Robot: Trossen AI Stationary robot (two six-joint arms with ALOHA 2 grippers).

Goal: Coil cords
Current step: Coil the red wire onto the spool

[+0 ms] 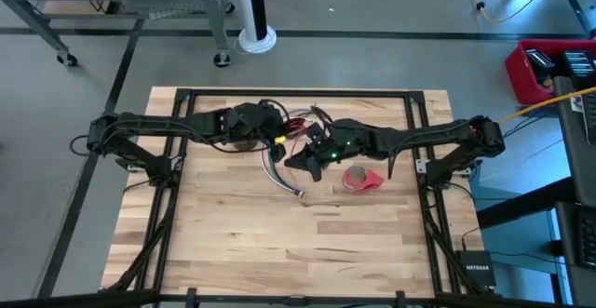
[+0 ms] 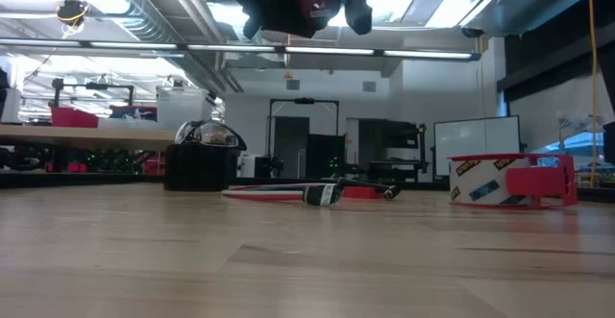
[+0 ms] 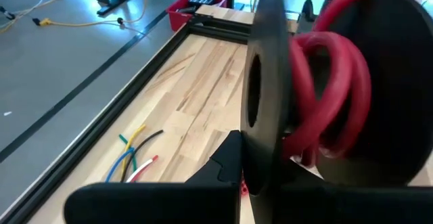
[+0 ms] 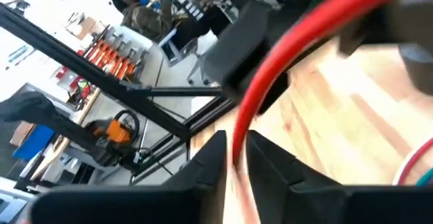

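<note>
Both arms meet high over the middle of the table. My left gripper (image 1: 272,131) is shut on red cord loops (image 3: 331,82). My right gripper (image 1: 312,145) faces it, with a red cord strand (image 4: 270,68) running between its fingers. Below the grippers, a grey part of the cord bundle (image 1: 279,170) lies on the table. Its plug end (image 1: 298,194) lies on the wood and also shows in the low view as the plug end (image 2: 322,194). Loose coloured wire ends (image 3: 135,158) lie on the table. My left gripper holds a bunch of several red loops by their lower part (image 3: 304,139), beside a dark finger (image 3: 267,82). The loops stand up clear of the table. The exact place of contact is hidden by the gripper itself. My right gripper has one red strand (image 4: 238,139) between its two fingers (image 4: 213,163), which lie across it. The strand runs on, up and away, toward the other gripper, lifted clear of the table.
A red tape roll (image 1: 361,180) lies on the table right of the plug end; it is the tape roll (image 2: 509,182) at the right of the low view. Black frame rails (image 1: 186,94) border the wooden top. The near half of the table holds nothing.
</note>
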